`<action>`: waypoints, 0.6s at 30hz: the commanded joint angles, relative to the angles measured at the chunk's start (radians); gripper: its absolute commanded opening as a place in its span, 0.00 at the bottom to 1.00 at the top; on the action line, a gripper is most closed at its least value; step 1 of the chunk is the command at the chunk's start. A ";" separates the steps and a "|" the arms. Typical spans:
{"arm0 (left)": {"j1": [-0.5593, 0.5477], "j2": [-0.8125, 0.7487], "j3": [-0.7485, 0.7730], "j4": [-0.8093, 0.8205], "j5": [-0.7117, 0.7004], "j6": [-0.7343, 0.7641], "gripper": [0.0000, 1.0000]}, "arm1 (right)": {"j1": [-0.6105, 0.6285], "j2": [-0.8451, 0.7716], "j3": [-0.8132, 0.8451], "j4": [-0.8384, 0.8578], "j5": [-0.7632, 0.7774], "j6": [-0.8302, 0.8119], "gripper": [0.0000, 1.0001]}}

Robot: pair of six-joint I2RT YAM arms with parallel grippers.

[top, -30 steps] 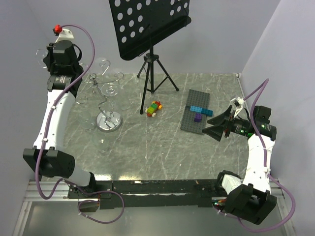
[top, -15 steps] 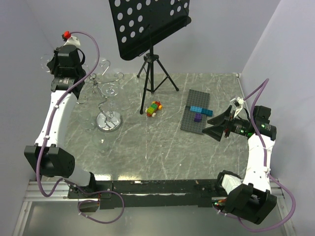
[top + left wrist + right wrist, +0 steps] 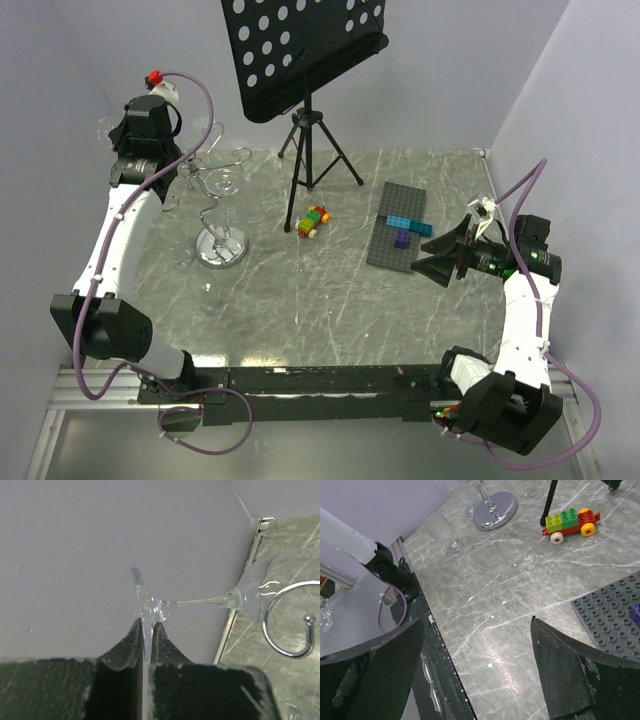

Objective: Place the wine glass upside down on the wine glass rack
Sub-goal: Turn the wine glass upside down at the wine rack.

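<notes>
A clear glass (image 3: 440, 529) is seen standing on the table (image 3: 300, 300) near the mirror base of the wine glass rack (image 3: 221, 250). The wine glass (image 3: 200, 602), clear and thin-stemmed, is held sideways in the air, bowl just beside a rack hook. Its foot is pinched by the left gripper (image 3: 146, 630), arm raised at far left. The right gripper (image 3: 476, 625) is spread wide, over the table.

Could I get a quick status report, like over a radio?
Left gripper shut on wine glass foot. Glass up beside the wine glass rack hooks, not yet hung. Right gripper open over table. Nothing visibly blocking.
</notes>
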 commanded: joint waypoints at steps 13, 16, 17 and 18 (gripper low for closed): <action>-0.044 -0.026 0.019 -0.026 0.083 0.037 0.01 | 0.006 0.003 0.041 0.009 -0.034 -0.032 0.93; -0.050 -0.028 0.021 -0.051 0.101 0.027 0.01 | 0.006 0.002 0.039 0.010 -0.034 -0.031 0.93; -0.053 -0.026 0.021 -0.060 0.104 0.026 0.01 | 0.004 0.000 0.039 0.012 -0.034 -0.031 0.93; -0.058 -0.026 0.022 -0.065 0.108 0.023 0.01 | 0.004 0.000 0.039 0.012 -0.032 -0.031 0.93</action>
